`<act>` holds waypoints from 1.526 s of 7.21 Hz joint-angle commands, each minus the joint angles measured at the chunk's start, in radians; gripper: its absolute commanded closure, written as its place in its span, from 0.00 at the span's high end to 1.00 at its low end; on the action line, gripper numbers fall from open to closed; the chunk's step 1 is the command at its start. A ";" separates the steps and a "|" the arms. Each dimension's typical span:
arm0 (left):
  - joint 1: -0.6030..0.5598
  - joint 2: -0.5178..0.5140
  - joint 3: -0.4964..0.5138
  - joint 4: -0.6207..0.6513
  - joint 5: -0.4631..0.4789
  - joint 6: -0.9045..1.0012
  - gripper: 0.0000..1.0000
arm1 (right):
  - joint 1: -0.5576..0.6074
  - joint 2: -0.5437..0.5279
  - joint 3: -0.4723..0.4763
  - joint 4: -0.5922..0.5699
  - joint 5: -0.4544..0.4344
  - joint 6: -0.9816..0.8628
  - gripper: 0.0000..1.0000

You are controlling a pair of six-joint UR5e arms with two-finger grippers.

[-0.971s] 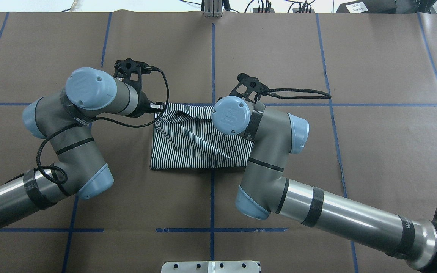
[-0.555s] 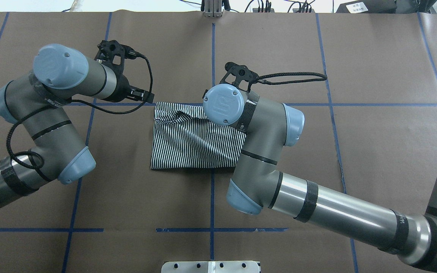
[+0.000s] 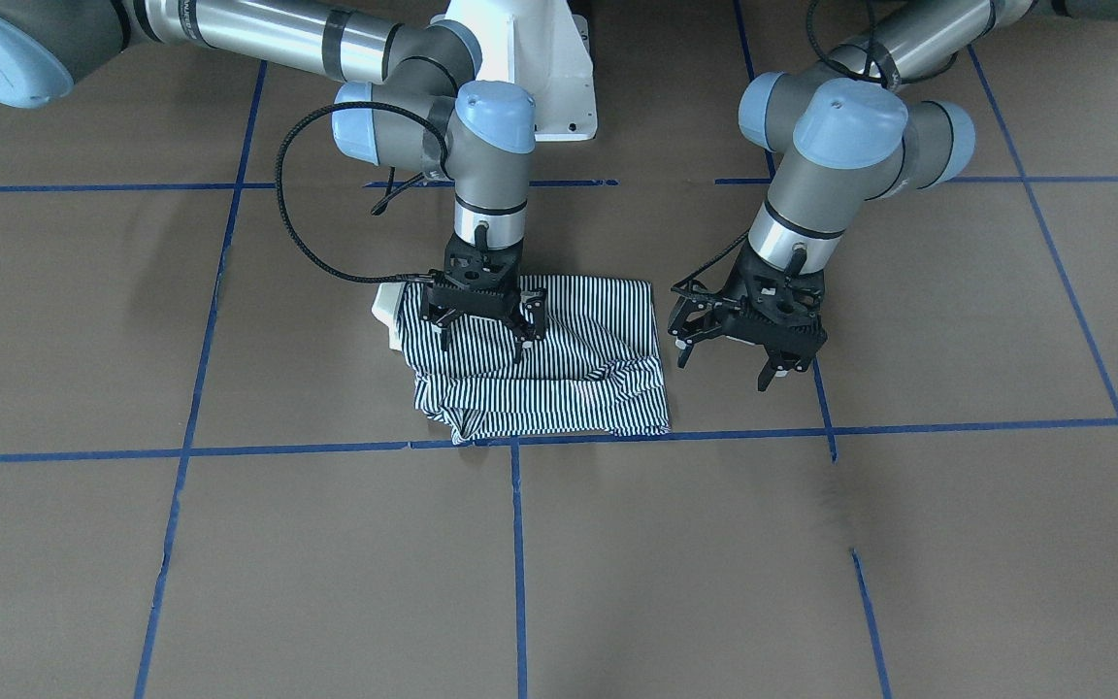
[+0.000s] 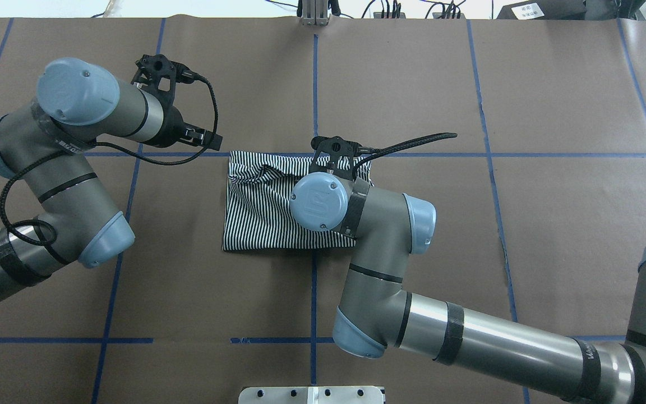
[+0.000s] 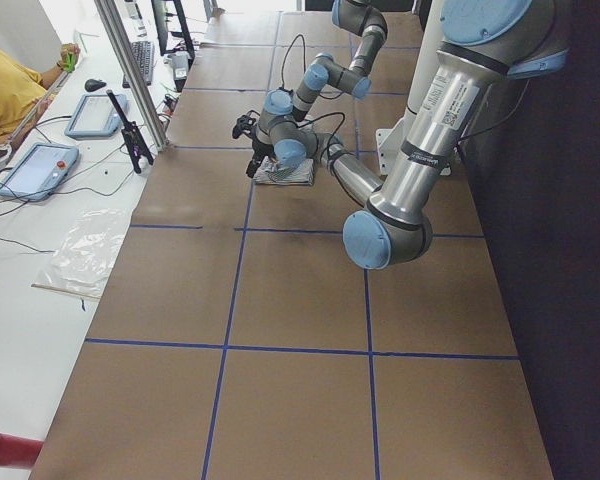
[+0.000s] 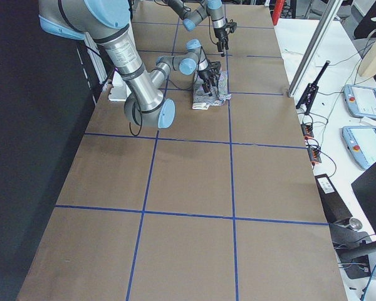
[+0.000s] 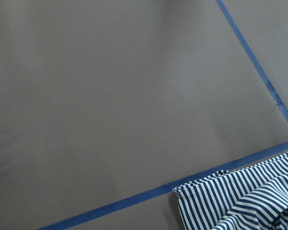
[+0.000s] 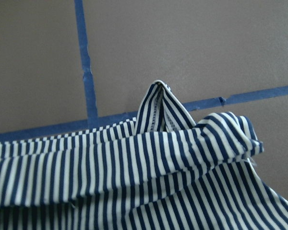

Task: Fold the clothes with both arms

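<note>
The striped shirt (image 4: 261, 207) lies folded into a rough rectangle mid-table, rumpled along its far edge (image 3: 559, 383). Its cream collar (image 3: 386, 309) peeks out at one end. My right gripper (image 3: 481, 340) hangs open just above the shirt, fingers spread, holding nothing. In the overhead view its wrist hides it. The right wrist view shows a peaked fold of the striped cloth (image 8: 158, 105) against the blue tape. My left gripper (image 3: 726, 361) is open and empty, off the shirt's side above bare paper (image 4: 213, 140). The left wrist view catches only a shirt corner (image 7: 240, 201).
Brown paper with a blue tape grid (image 4: 314, 84) covers the table. The white pedestal base (image 3: 530, 68) stands at the robot's side. A side bench holds tablets (image 5: 40, 165) with a person's sleeve (image 5: 5, 85) nearby. A metal plate (image 4: 312, 394) sits at the near edge.
My left gripper has let go of the shirt's far corner and pulled away to the left. My right wrist has shifted left and nearer, over the shirt.
</note>
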 commanded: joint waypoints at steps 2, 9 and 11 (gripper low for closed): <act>0.001 0.001 0.000 -0.002 0.000 -0.002 1.00 | 0.022 0.000 -0.022 -0.040 -0.007 -0.080 1.00; 0.013 -0.005 0.020 0.001 0.003 -0.062 1.00 | 0.335 0.147 -0.284 -0.035 0.268 -0.270 1.00; 0.082 -0.060 0.084 0.015 0.036 -0.135 1.00 | 0.370 0.160 -0.275 -0.037 0.341 -0.298 1.00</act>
